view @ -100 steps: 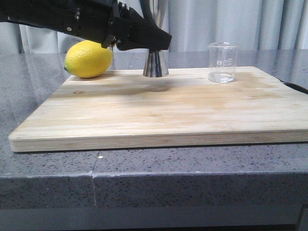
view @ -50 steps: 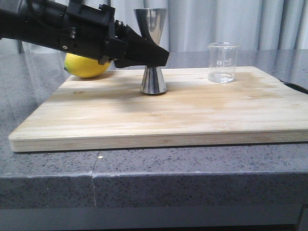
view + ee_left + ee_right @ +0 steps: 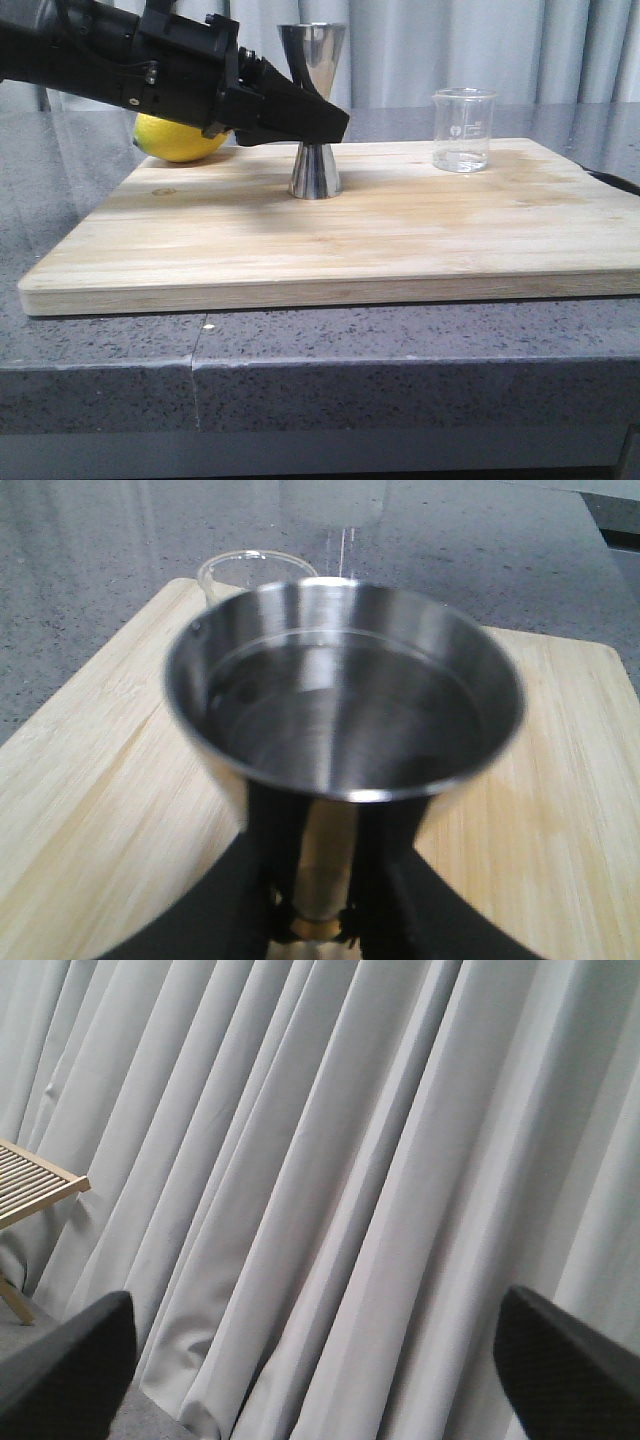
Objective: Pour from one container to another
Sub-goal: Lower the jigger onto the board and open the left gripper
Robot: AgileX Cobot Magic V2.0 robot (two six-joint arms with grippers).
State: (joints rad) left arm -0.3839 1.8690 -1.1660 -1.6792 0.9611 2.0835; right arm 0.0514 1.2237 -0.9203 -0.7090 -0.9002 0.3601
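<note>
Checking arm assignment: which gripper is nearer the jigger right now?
Left. The left gripper is clamped on the jigger at its waist. The right gripper is open, facing curtains, off the front view.

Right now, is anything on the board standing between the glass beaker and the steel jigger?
Nothing visible does. The beaker and the jigger, held at its waist by the left gripper, have only bare cutting board between them. The lemon lies beyond the jigger.

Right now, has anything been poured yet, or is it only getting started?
The pour itself looks already done. The left gripper is clamped on the steel jigger at its waist, with the jigger upright on the wooden board. The glass beaker stands untouched to the right, a little clear liquid at its bottom. The right gripper is open, facing the curtain. Only letting go of the jigger and backing the left gripper away remains.
</note>
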